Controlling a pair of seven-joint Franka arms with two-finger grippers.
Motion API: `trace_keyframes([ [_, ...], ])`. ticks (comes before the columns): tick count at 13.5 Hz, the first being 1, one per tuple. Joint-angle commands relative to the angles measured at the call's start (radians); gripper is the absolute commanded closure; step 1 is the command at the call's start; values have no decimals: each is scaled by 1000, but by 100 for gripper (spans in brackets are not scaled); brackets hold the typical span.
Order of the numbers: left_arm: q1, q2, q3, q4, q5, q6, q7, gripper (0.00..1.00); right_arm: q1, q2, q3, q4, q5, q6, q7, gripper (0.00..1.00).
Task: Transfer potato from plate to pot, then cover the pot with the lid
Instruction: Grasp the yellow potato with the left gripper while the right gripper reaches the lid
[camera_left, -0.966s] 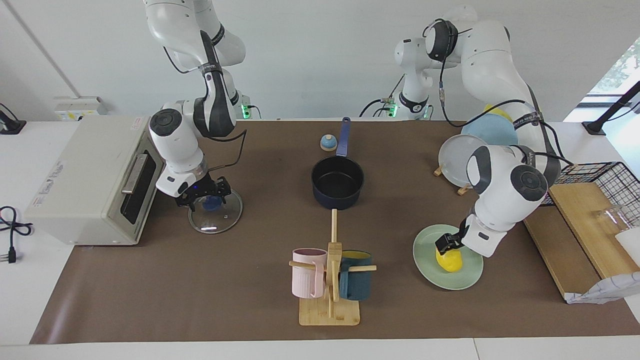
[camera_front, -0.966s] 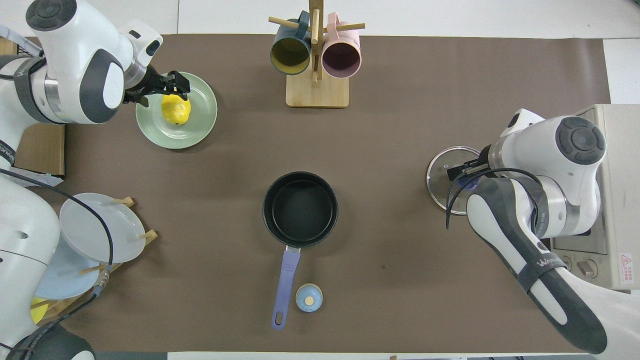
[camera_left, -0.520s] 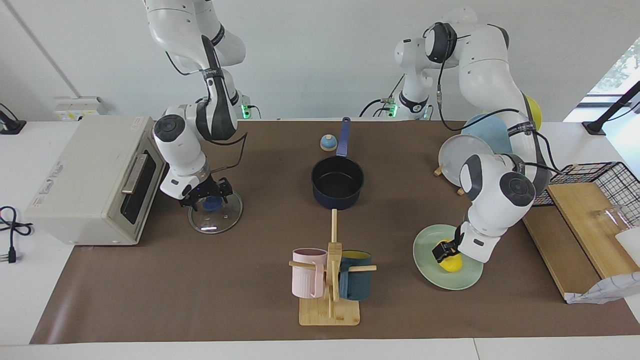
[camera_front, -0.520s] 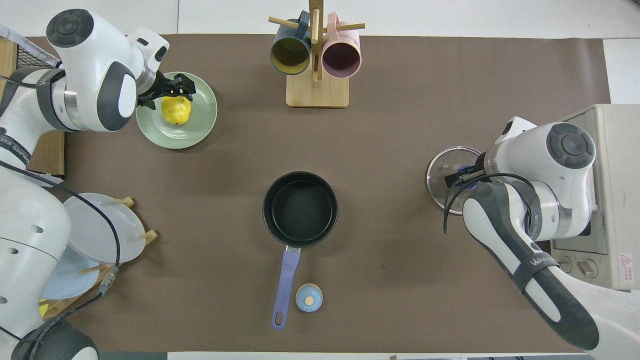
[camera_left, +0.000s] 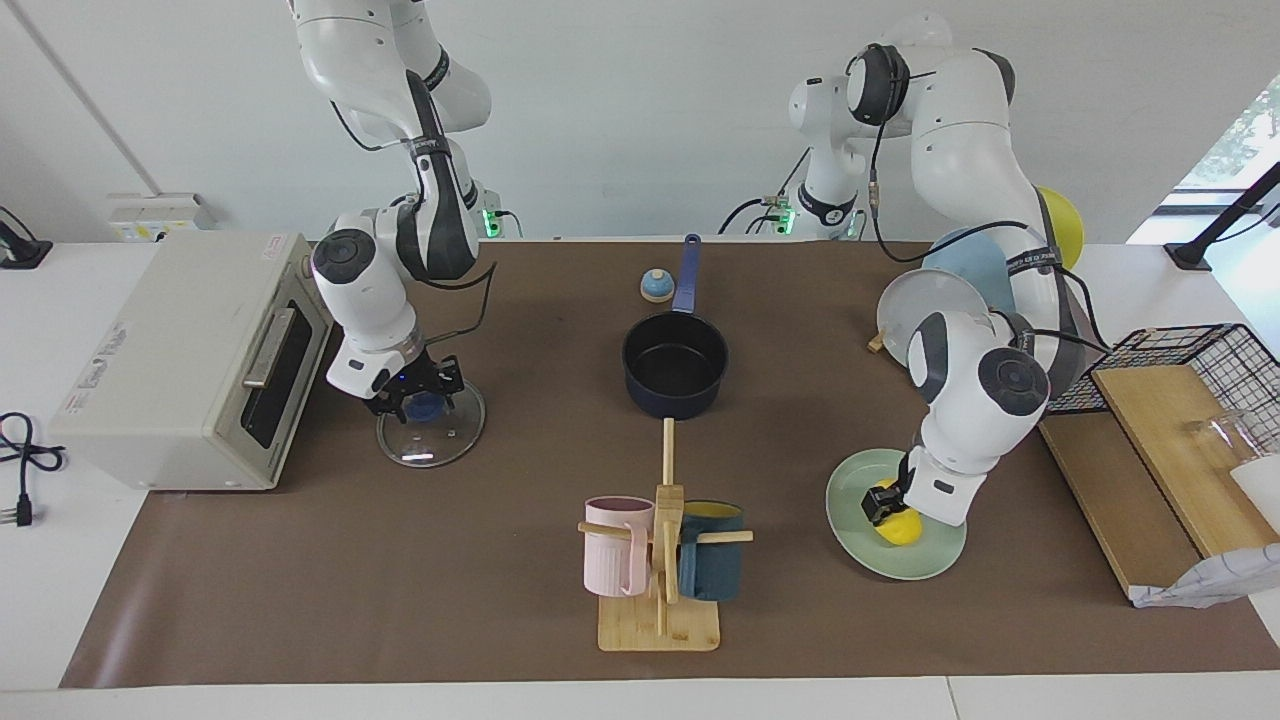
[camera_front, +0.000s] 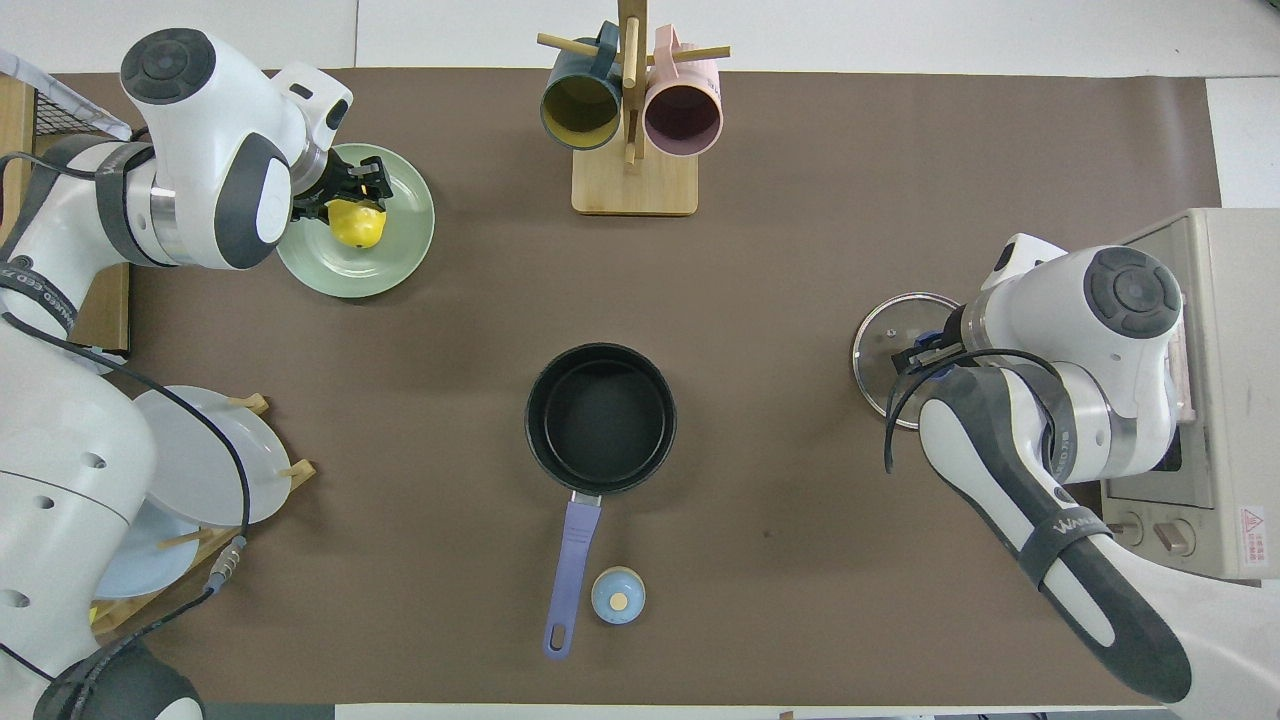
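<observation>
Presently the potato (camera_left: 897, 524) sits on the mint plate (camera_left: 930, 565), lower right of the facing view; left gripper (camera_left: 884, 503) straddles it, grip unconfirmed. Pot (camera_left: 675, 367) empty at centre. Right gripper (camera_left: 418, 393) is at the lid (camera_left: 440, 440) knob; closure unclear.

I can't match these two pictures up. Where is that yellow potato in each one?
Facing view: the potato lies on the green plate, low toward the picture's right, under the left gripper.
Overhead view: the potato is near the top left corner, on the same plate.
Shared landmark: the wooden mug rack, beside the plate in both.
</observation>
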Motion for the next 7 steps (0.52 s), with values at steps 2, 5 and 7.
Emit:
trace_keyframes([
  [2,-6,-81,11,-21,13,-49,-19,100,10,-6,2,13,14,-2,-20,73],
  [5,-15,-236,9,-37,-69,-196,-33,100,27,-6,2,142,12,-155,5,81],
  [7,-80,-337,5,-114,-72,-239,-127,100,40,-3,3,244,12,-263,66,88],
])
